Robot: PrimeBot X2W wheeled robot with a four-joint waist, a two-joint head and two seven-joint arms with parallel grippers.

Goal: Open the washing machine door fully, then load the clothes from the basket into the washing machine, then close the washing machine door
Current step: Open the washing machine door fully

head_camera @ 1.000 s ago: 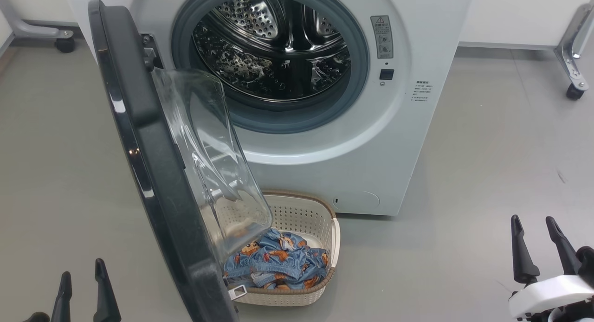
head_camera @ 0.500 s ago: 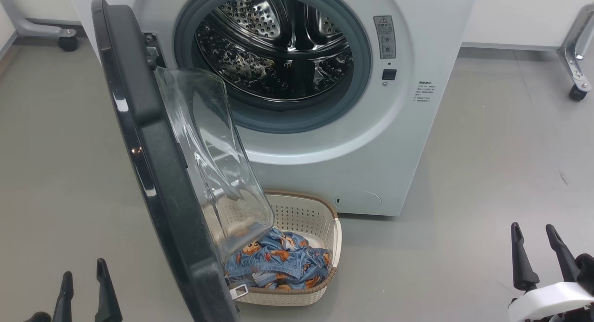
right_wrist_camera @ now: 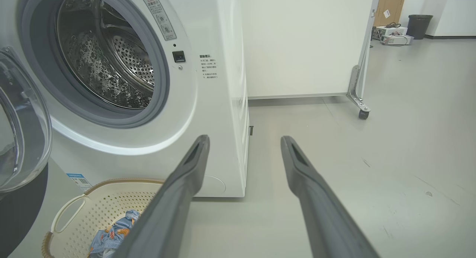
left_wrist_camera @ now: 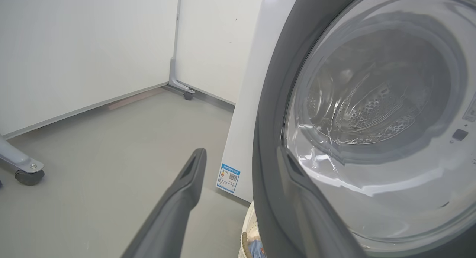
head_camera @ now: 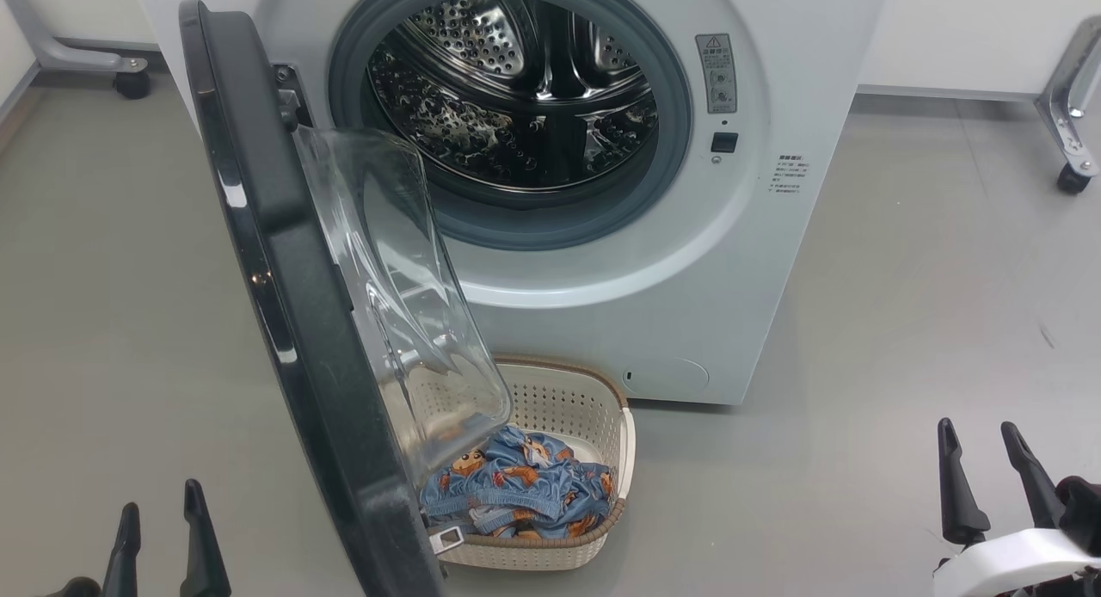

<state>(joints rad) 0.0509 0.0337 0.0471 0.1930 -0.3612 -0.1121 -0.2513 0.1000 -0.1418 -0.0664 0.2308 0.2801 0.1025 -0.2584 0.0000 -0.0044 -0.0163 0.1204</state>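
Note:
The white washing machine stands ahead with its steel drum exposed. The washing machine door is swung out toward me, edge-on, its clear glass bowl hanging over the basket. The blue printed clothes lie in the basket on the floor. My left gripper is open at the lower left, left of the door rim. My right gripper is open at the lower right, apart from everything. The right wrist view shows the right gripper to the right of the basket and clothes.
Grey floor surrounds the machine. White wall panels on wheeled metal legs stand behind, with a castor at the far left and another at the far right. A black bin stands far off in the right wrist view.
The whole head picture has shifted slightly right and down, so the camera has moved. The right gripper sits a little lower and further left in the picture. Both grippers stay open.

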